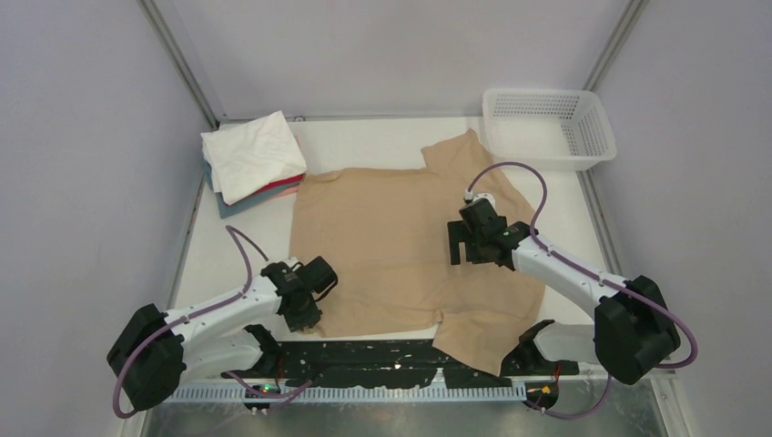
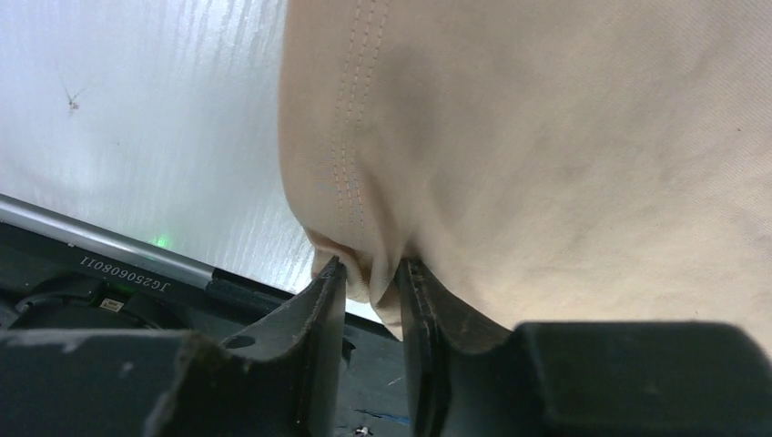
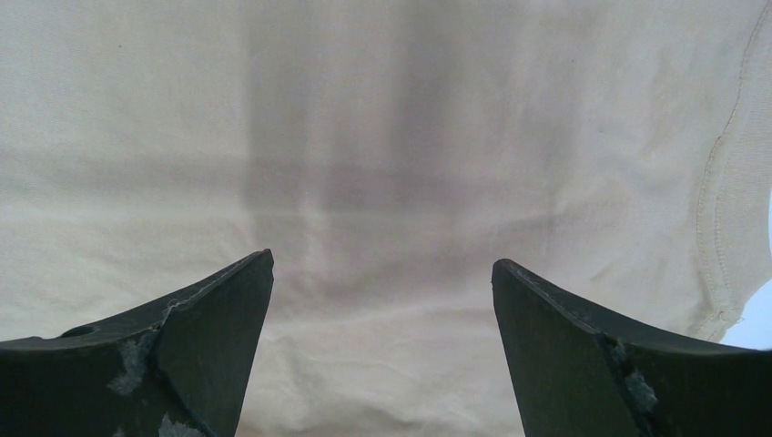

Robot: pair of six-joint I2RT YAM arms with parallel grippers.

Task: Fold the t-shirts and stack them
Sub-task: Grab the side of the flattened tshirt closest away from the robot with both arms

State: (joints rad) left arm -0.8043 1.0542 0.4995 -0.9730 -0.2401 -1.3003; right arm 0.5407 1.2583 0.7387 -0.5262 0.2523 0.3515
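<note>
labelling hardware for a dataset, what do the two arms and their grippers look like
The left arm and right arm have white links, black joint housings and each a looping purple cable. The left gripper and right gripper have black wedge-shaped fingers, scuffed grey.

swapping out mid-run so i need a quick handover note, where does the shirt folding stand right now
Left gripper: shut on the near hem corner of the tan t-shirt.
Right gripper: open over the shirt's right half, holding nothing.
The tan t-shirt lies spread on the table, not yet folded.
Folded stack, white on top, sits at the far left corner; the white basket is at the far right.
Done: the stack's shirts are folded.
Left: fold the tan one and set it on the stack.
</note>
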